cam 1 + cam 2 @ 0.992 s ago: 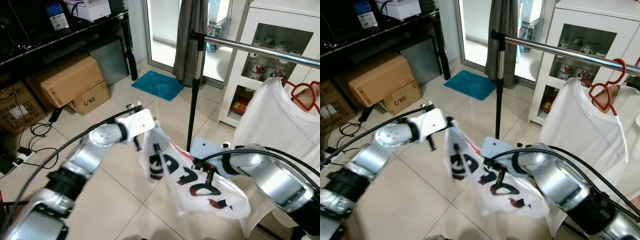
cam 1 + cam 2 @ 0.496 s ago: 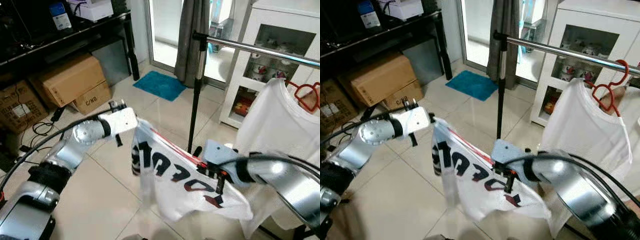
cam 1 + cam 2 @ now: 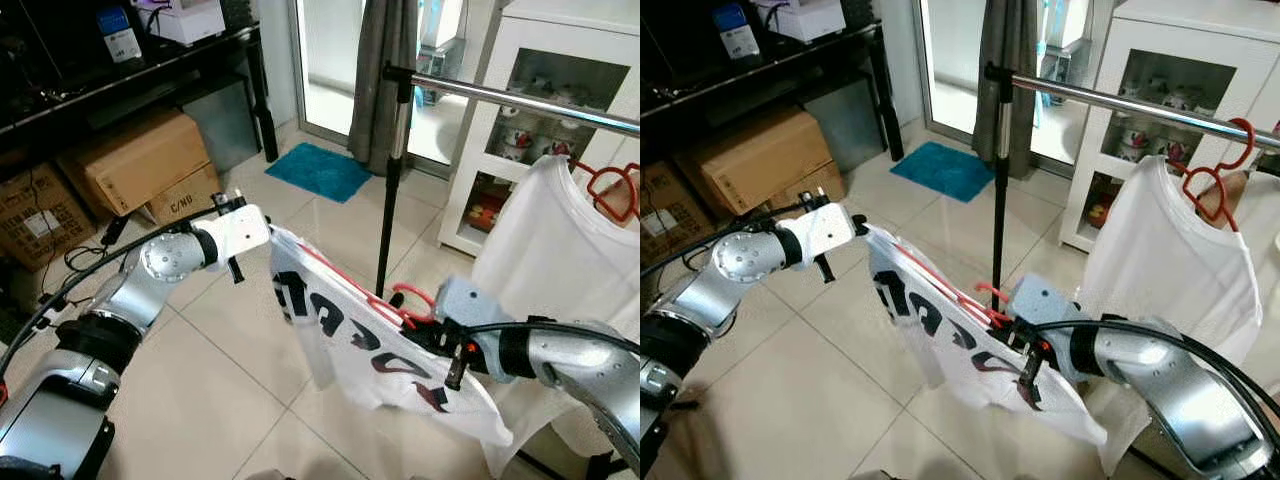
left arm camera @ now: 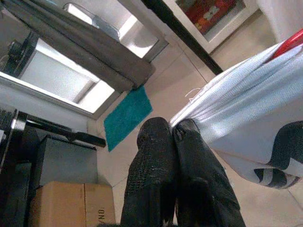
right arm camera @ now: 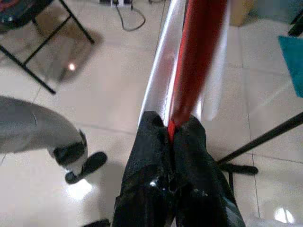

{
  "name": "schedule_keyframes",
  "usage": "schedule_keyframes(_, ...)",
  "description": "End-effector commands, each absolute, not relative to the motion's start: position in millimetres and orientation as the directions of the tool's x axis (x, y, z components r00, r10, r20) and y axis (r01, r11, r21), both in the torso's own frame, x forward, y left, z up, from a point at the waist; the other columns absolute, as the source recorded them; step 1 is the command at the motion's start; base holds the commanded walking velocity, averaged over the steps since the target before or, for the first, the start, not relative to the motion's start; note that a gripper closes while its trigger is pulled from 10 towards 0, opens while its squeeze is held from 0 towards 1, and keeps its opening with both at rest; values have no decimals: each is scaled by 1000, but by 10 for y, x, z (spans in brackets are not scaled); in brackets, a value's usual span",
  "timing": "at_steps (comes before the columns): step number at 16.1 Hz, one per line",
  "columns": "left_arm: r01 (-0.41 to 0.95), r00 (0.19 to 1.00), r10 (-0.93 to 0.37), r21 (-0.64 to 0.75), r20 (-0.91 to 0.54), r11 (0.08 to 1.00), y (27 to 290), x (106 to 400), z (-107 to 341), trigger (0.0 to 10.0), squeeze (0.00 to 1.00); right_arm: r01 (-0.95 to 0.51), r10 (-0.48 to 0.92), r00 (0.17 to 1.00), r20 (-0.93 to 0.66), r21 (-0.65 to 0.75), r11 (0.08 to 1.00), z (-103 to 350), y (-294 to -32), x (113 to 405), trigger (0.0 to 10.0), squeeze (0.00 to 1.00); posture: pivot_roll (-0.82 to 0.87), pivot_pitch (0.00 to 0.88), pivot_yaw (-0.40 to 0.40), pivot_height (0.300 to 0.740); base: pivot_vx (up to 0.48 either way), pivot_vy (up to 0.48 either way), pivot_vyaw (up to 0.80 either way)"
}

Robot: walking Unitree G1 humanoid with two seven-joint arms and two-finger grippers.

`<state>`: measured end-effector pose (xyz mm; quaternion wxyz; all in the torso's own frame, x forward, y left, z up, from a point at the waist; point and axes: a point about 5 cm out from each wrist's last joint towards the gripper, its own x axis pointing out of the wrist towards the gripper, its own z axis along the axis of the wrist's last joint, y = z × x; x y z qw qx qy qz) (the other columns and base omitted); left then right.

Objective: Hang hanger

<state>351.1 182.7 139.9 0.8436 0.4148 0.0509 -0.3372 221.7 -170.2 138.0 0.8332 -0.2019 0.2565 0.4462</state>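
Observation:
A white T-shirt (image 3: 360,345) with black and red lettering hangs on a red hanger (image 3: 412,294) and is stretched between my two grippers, low over the tiled floor. My left gripper (image 3: 268,232) is shut on the shirt's shoulder end; in the left wrist view the fingertips (image 4: 161,137) pinch white fabric (image 4: 246,109). My right gripper (image 3: 427,334) is shut on the hanger near its hook; in the right wrist view the red hanger (image 5: 196,56) runs out from between the fingers. The silver clothes rail (image 3: 520,98) runs above and behind, on a black stand (image 3: 388,200).
Another white shirt (image 3: 545,250) hangs on a red hanger (image 3: 612,186) on the rail at the right. A white glass-fronted cabinet (image 3: 480,130) stands behind it. Cardboard boxes (image 3: 135,160), cables (image 3: 80,255) and a dark shelf (image 3: 120,70) are at the left; a teal mat (image 3: 318,170) lies ahead.
The shirt was bunched between the grippers; now it is pulled out taut. My left gripper moved left, my right gripper moved right, and the hanger's red hook has come into sight.

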Motion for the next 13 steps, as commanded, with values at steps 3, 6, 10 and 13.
schedule_keyframes(3,379,923,-321,648,-213,660,2365,3603,1686,0,0,-741,523,584,-621,-146,655,1269,-1850,2309,0,0,-136,0,114,740,0,0,0)
schedule_keyframes(6,454,871,-469,601,-145,657,1906,3607,1665,0,0,-685,555,681,-478,-146,714,1367,-1627,2458,0,0,-136,0,100,740,0,0,0)
schedule_keyframes(10,494,824,-561,590,-82,639,1638,3599,1715,0,0,-596,524,776,-353,-137,791,1425,-1592,2549,0,0,-137,0,92,740,0,0,0)
schedule_keyframes(13,549,765,-637,611,-93,571,1515,3544,1710,0,0,-552,511,826,-239,-154,820,1559,-1532,2608,0,0,-135,0,92,740,0,0,0)
